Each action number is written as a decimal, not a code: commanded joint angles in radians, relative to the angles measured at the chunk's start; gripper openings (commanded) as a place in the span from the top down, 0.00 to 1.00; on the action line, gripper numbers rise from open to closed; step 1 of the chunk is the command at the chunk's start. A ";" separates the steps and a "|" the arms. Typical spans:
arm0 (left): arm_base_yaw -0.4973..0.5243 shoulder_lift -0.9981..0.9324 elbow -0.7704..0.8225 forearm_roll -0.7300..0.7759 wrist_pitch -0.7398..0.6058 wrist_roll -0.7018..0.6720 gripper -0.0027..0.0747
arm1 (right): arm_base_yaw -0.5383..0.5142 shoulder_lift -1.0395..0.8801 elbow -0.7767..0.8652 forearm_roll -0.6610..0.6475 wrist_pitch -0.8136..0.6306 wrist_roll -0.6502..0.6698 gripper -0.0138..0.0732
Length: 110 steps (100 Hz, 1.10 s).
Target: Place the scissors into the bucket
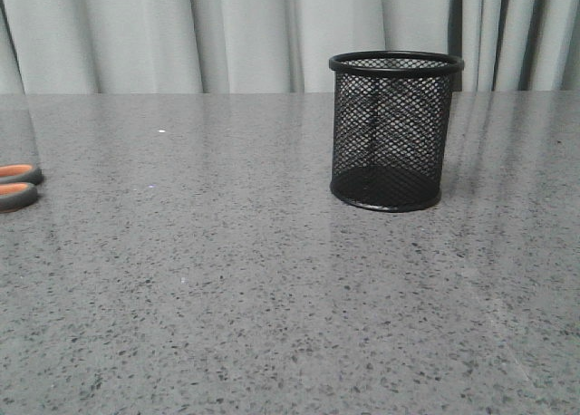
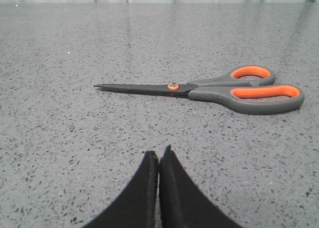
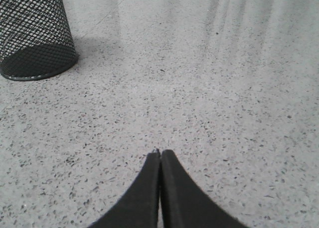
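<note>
The speckled grey bench lies broad and bare between the two task things, its far edge meeting a pale curtain in the front view; the bucket stands upright right of centre toward the back, with open surface on every side of it, and the scissors lie flat at the far left, well apart from the bucket; only their two orange-lined handle loops show there, the rest cut off by the frame edge. In the left wrist view the scissors are seen whole, blades shut together and lying flat, handle loops to one end and the slim dark tip to the other, free bench all round them; the left tool hangs over the bench near them but apart, its two black fingers pressed together with no gap, holding nothing and not touching the scissors. In the right wrist view the right tool is likewise closed tight and empty, over bare bench; the bucket sits off to one side of it, well clear, its rim cut off by the frame so only the mesh wall and solid base show. Neither arm appears in the front view; whether the bucket holds anything beyond its dark base is hard to make out through the mesh.
</note>
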 commanded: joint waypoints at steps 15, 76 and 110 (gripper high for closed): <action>0.003 -0.026 0.027 -0.002 -0.069 -0.010 0.99 | -0.007 -0.025 0.017 -0.011 -0.030 -0.006 0.89; 0.003 -0.026 0.027 -0.002 -0.069 -0.010 0.99 | -0.007 -0.025 0.017 -0.011 -0.030 -0.006 0.89; 0.003 -0.026 0.027 -0.002 -0.102 -0.010 0.99 | -0.007 -0.025 0.017 -0.011 -0.034 -0.006 0.89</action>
